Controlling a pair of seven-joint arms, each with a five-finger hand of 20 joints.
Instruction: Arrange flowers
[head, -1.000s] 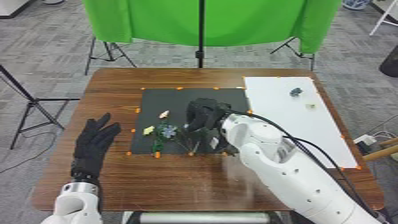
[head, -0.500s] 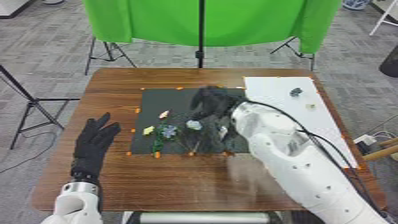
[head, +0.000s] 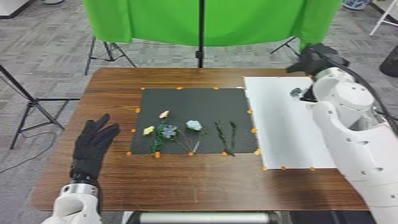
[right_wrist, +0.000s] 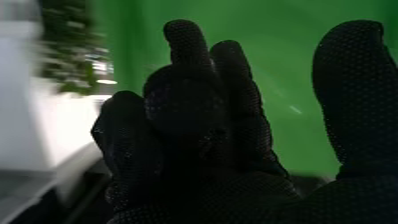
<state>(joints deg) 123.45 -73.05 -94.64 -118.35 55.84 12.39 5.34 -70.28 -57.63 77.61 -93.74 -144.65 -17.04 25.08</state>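
Flowers (head: 194, 125), pale-headed and green-stemmed, lie spread out on a black rectangular mat (head: 200, 102), left hand (head: 93, 139) spread, right hand (head: 322, 58) loosely open, its arm (head: 355, 145) partly hiding a white sheet (head: 280, 130).

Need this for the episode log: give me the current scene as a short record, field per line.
left hand: open, over the table's left side
right hand: open, past the table's far right corner, holding nothing I can see
black mat: pink flower, yellow flower, blue flower, pale flower, two thin dark green stems
stems: side by side, right of the pale flower
white sheet: right of the mat; small dark item near its far end, identity unclear
backdrop: green cloth beyond the table
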